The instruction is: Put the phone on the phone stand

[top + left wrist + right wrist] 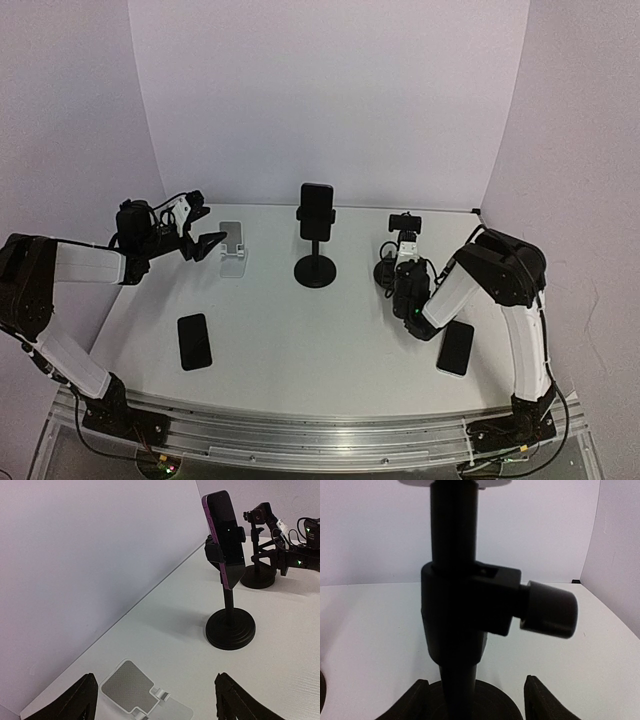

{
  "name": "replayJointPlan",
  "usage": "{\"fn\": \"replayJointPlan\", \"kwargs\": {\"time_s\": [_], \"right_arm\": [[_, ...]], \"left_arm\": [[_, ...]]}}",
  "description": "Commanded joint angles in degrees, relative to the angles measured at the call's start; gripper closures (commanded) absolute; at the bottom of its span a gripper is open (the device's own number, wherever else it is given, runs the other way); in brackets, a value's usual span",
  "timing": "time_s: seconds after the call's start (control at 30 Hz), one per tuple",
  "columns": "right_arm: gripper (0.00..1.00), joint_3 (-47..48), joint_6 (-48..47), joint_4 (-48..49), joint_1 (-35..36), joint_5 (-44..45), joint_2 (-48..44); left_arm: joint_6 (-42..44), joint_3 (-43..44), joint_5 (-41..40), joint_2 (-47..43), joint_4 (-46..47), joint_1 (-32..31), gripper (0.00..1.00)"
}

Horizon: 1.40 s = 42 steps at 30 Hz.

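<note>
The middle stand (315, 268) is a black pole on a round foot, standing far back on the white table (300, 350). Its clamp holds the clamped phone (316, 205) upright, dark screen and purple edge. I can read no maker's name on it.

Left of the middle stand and just beside it sits a small pale folding stand (232, 243). The left gripper (212, 228) hovers at that stand's outer side with its claw released, the fingers (80, 700) wide apart and gripping nothing.

Right of the middle stand is the right-hand stand (403, 238), also black, with a locking knob (550, 609) jutting from the collar on its pole. The right gripper (477, 685) straddles that pole low down. Its claw isn't clenched yet — there is a gap on either side of the pole.

Nearer the arms than the middle stand, two dark phones lie flat on the table — the left flat phone (194, 341) off to its left, the right flat phone (456, 347) to its right, beside the right arm. Any print on them is too small to make out.
</note>
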Motion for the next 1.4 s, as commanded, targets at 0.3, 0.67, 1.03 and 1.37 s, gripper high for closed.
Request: {"fn": "replayJointPlan", "kwargs": {"time_s": [0.3,0.67,1.03,1.37], "right_arm": [[0.69,5.04,0.22,18.21,-1.62,-1.82,4.14],[0.98,1.94,-1.31,19.08,-1.14,-5.63,1.33],[1.00,-7.33,-0.80,19.47,8.50,-7.11,-7.31],[1.00,-5.83,3.32,19.52,21.94,-5.71,-7.03]], "left_arm": [[0.77,1.52,-1.82,-0.75,1.14,-0.19,0.20],[1.08,1.09,-2.24,-0.83,1.21,-0.14,0.20],[0.86,0.54,-1.80,-0.98,1.99,-0.17,0.20],[0.82,-0.23,-1.63,-1.39,2.33,-0.13,0.20]]}}
